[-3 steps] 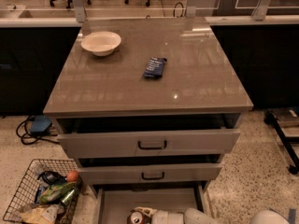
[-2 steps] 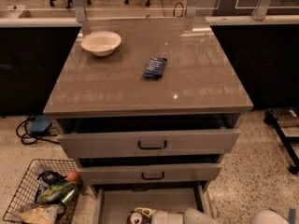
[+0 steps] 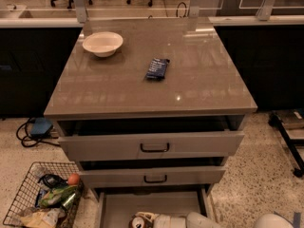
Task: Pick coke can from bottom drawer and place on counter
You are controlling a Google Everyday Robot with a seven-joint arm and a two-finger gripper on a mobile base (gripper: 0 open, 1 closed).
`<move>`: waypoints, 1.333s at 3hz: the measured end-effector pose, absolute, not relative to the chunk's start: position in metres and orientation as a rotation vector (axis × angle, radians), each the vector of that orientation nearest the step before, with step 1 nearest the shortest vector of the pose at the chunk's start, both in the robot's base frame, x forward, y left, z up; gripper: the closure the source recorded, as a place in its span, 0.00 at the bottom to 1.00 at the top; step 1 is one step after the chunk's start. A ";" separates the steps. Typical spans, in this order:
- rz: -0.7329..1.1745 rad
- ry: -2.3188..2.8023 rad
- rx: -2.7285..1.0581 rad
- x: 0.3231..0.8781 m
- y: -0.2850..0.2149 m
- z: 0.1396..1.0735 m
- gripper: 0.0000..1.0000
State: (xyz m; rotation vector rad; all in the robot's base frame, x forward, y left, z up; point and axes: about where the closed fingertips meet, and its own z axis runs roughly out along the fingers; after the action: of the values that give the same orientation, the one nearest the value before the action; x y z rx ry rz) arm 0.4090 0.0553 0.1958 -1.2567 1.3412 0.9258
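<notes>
1. Coke can (image 3: pixel 137 221) inside the open bottom drawer (image 3: pixel 118 207), on its floor at the 6 o'clock edge of the view, only partly seen.
2. Gripper (image 3: pixel 144 219) down in the same drawer, extended in from 3 o'clock on a white arm (image 3: pixel 204 221); can right at its tip, on the 9 o'clock side.
3. Closed; whether gripping the can: cannot tell.
4. On the worktop (image 3: pixel 204 80), at 12 o'clock from the drawer: white bowl (image 3: pixel 102 43) at 10 o'clock of a dark blue packet (image 3: pixel 157 68).
5. Wire basket (image 3: pixel 28 201) of clutter on the floor at 9 o'clock of the drawer.
</notes>
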 end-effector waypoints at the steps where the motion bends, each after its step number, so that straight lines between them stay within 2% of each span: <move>1: 0.943 1.348 -1.267 0.410 0.058 0.208 1.00; 3: 0.917 1.378 -1.302 0.399 0.026 0.286 1.00; 4: 0.878 1.360 -1.285 0.391 -0.007 0.326 1.00</move>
State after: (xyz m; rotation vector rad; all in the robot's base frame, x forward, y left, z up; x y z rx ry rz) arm 0.3911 -0.0072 0.3265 -1.2849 1.3597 0.8785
